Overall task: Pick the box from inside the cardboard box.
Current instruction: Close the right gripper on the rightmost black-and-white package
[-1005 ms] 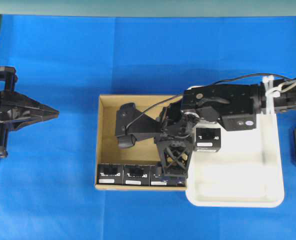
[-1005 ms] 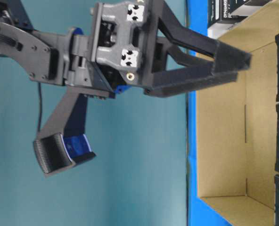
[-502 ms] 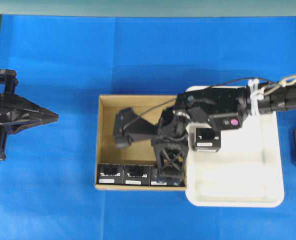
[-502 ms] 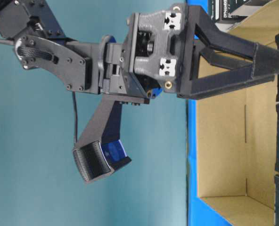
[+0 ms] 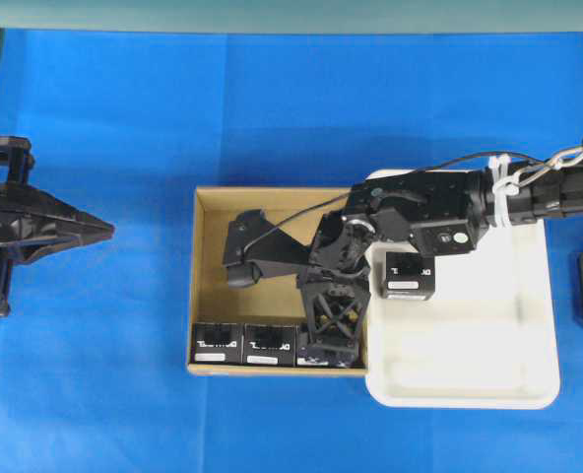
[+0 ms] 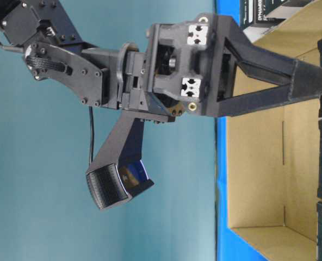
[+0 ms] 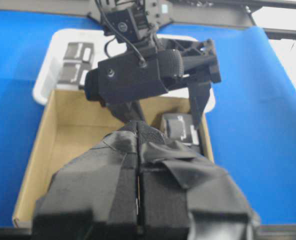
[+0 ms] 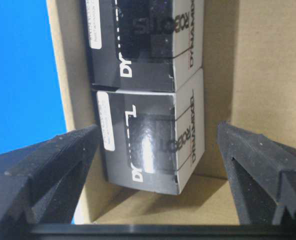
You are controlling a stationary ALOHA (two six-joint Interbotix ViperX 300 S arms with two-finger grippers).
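Observation:
The brown cardboard box (image 5: pixel 213 276) holds black boxes in a row along its near wall: two in plain sight (image 5: pixel 216 345) (image 5: pixel 270 345) and a third (image 5: pixel 314 358) half under my right gripper (image 5: pixel 329 340). In the right wrist view the right gripper (image 8: pixel 153 170) is open, its fingers (image 8: pixel 43 165) on either side of that end black box (image 8: pixel 148 150) with a gap on each side; a second black box (image 8: pixel 143 45) lies beyond it. My left gripper (image 5: pixel 95 228) is shut and empty, far left of the carton; it also shows in the left wrist view (image 7: pixel 138 137).
A white plastic tray (image 5: pixel 469 384) touches the carton's right wall and holds a black box (image 5: pixel 408 276) beside my right arm. The table-level view shows the right gripper (image 6: pixel 308 81) reaching over the carton wall (image 6: pixel 259 163). Blue cloth covers the table.
My right gripper has moved down into the carton's near right corner, still open, over the end black box. The left arm has not moved.

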